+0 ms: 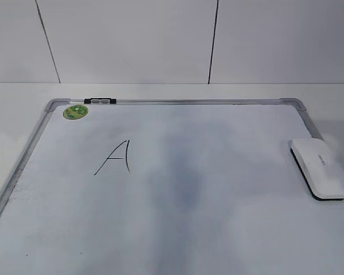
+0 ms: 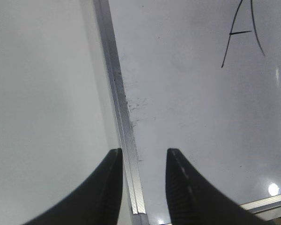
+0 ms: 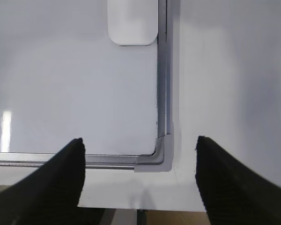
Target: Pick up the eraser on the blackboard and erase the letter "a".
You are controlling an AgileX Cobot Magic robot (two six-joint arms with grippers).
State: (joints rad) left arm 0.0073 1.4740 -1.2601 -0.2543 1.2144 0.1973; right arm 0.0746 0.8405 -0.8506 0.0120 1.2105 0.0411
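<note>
The blackboard (image 1: 218, 223) is a white dry-erase board with a silver frame, lying flat on the table. The eraser (image 1: 321, 168), white with a black underside, lies on the board by its right frame; its near end shows in the right wrist view (image 3: 132, 21). No lowercase cursive "a" is in view. The only writing is an angular capital "A" (image 1: 116, 157), left of the board's middle, also in the left wrist view (image 2: 243, 33). My left gripper (image 2: 145, 151) is open over the board's left frame. My right gripper (image 3: 139, 139) is open wide above the board's near right corner. Neither gripper shows in the exterior view.
A round green sticker (image 1: 75, 112) sits in the board's far left corner. A small black-and-silver clip (image 1: 100, 101) sits on the far frame. Grey shadows or reflections fall on the board's middle. The white table (image 1: 11, 126) surrounds the board; its front edge shows in the right wrist view (image 3: 131, 199).
</note>
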